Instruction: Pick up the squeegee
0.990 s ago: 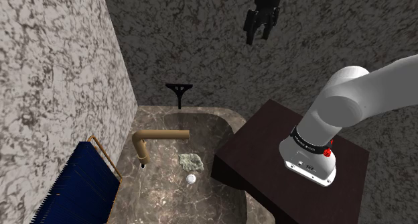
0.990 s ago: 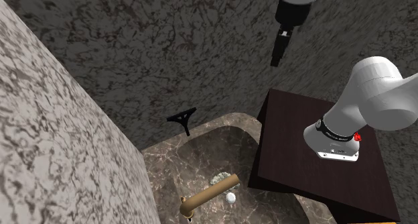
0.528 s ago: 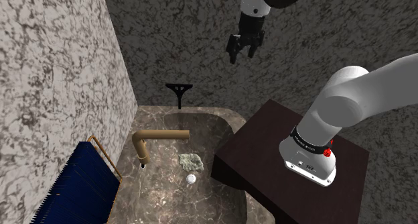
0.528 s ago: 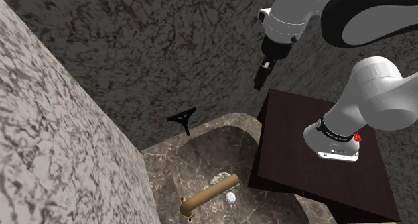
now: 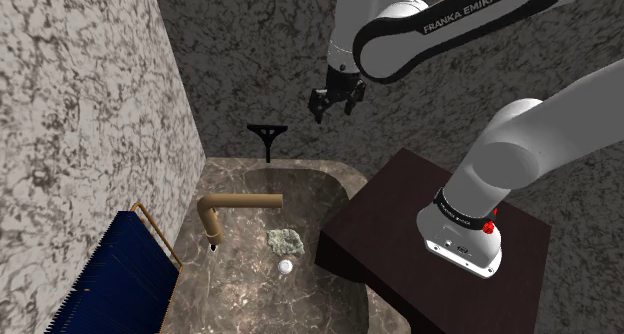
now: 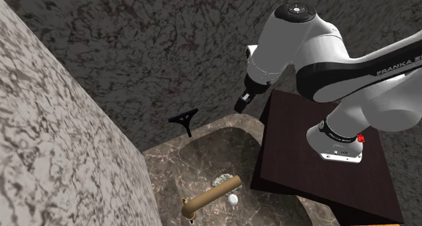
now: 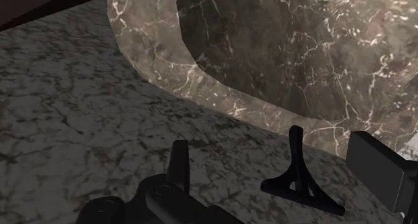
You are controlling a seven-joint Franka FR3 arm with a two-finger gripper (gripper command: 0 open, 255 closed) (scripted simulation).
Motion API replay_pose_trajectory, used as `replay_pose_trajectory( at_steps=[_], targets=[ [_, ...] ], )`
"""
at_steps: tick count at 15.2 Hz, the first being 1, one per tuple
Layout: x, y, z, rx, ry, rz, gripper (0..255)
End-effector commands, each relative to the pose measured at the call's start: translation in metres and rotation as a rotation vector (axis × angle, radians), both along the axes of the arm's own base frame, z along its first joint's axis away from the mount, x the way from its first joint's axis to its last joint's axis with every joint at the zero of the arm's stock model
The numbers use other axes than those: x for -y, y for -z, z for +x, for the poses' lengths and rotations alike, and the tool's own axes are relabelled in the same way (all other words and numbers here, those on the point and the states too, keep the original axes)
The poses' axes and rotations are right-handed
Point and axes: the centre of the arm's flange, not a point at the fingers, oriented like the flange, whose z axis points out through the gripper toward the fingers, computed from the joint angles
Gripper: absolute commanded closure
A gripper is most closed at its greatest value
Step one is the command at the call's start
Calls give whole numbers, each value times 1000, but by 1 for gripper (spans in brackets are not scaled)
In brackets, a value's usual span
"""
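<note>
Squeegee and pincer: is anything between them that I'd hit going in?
Nothing. In the shoulder view the open pincer hangs up-right of the squeegee, just air between. The wrist view shows bare marbled wall around the squeegee.

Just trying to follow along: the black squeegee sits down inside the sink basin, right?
No. The black squeegee hangs on the grey wall, just outside the sink rim, not in the basin. The wrist view shows it.
</note>
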Motion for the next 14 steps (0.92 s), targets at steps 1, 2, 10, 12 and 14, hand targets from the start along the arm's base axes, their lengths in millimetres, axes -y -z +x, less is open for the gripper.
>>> replay_pose_trajectory(
  at_steps=[1,2,10,12,14],
  targets=[
    [-13,25,11,29,34,-9,0],
    [-18,36,16,42,50,-16,0],
    [-58,122,65,142,178,-68,0],
    [-66,143,79,166,210,-81,0],
    [-73,164,94,191,242,-95,0]
  ],
)
